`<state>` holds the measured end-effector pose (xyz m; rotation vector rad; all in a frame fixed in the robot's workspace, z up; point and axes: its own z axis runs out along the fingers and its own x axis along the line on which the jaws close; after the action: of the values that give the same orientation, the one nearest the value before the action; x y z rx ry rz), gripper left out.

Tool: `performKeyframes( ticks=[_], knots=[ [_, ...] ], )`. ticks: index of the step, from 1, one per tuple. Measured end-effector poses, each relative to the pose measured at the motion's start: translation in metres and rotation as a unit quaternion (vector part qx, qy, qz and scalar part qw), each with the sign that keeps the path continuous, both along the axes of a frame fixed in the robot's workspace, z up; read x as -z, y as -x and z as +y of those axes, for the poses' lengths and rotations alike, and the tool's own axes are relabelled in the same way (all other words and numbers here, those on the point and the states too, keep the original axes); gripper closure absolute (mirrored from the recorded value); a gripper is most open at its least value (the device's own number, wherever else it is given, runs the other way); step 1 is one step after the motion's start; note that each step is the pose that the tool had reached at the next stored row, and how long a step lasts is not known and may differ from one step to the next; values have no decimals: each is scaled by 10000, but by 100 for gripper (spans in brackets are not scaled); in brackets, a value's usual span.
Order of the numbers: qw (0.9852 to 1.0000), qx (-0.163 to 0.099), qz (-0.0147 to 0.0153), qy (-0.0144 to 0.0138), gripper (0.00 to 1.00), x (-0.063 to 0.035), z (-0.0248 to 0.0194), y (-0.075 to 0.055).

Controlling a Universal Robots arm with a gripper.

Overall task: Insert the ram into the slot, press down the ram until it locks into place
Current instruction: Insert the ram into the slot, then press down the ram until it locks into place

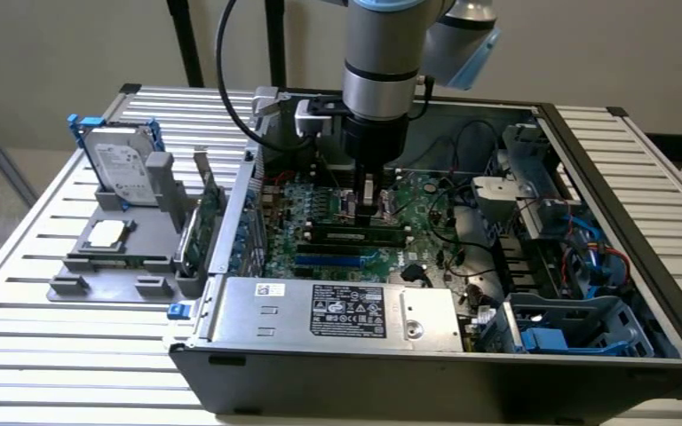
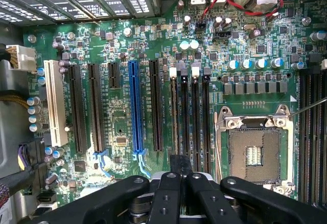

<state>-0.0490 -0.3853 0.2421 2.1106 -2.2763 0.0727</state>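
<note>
In the exterior view the ram (image 1: 347,236), a long dark-green stick with a pale label, stands on edge in a memory slot on the motherboard, inside the open computer case. My gripper (image 1: 371,217) comes straight down on it, shut, fingertips at the stick's top edge near its middle. In the wrist view the shut fingers (image 2: 180,165) sit over the group of parallel black memory slots (image 2: 195,117). I cannot tell from here which slot holds the stick or whether its end clips are closed.
A blue slot (image 2: 135,106), a white slot (image 2: 53,104) and the silver processor socket (image 2: 254,152) flank the memory slots. Outside the case, a grey holder (image 1: 110,257) carries a hard drive (image 1: 122,164) and an expansion card (image 1: 205,231). The power supply (image 1: 341,311) fills the near side.
</note>
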Motion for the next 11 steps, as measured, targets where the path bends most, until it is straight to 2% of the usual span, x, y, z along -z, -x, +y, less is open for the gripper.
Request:
performKeyframes(
  ticks=[11],
  knots=[
    [10000,0,0,0,89,0,0,0]
  ],
)
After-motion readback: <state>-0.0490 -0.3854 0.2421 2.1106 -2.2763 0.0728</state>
